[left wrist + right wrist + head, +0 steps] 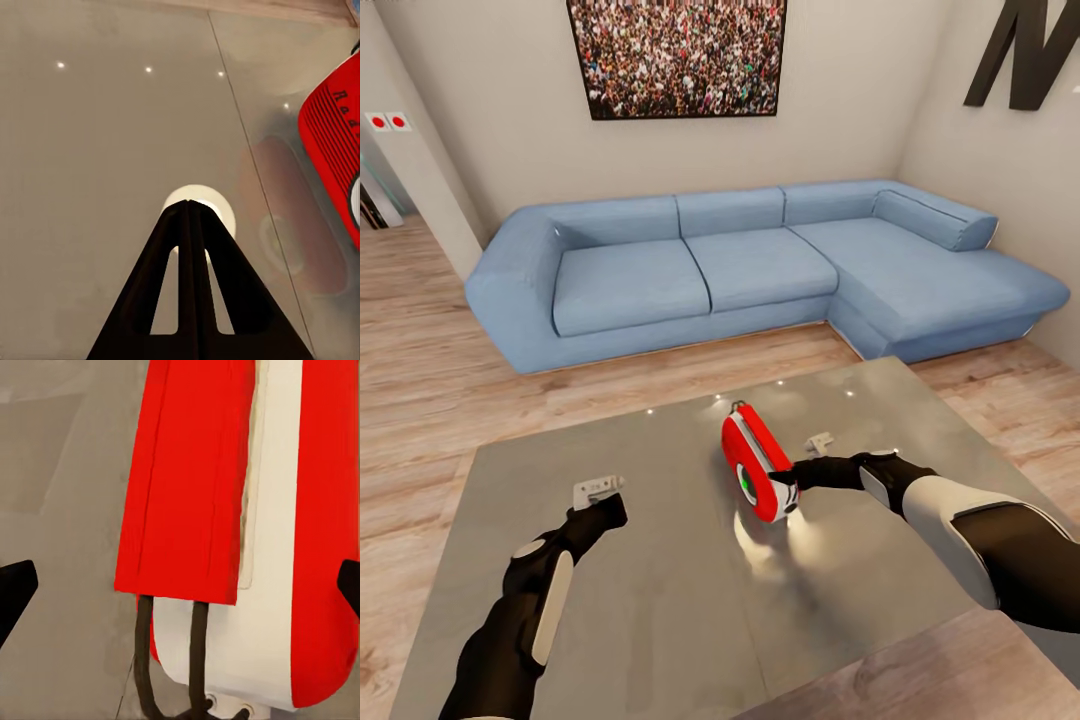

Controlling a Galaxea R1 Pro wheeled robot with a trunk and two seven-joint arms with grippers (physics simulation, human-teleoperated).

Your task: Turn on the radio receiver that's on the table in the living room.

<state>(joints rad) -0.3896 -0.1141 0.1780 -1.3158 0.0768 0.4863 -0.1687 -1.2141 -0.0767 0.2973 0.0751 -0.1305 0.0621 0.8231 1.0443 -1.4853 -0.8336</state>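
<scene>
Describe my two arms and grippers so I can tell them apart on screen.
Both arms are glossy black with white shell panels. The left gripper ends in black fingertips; its fingers are black slotted wedges. The right gripper is black, with a small grey bracket beside it.

A blue L-shaped sofa stands on the light wood plank floor against beige walls. A framed crowd photo hangs above it, and a big black letter is mounted on the side wall. Two small red-dotted white plates sit on a wall edge at the far left.
</scene>
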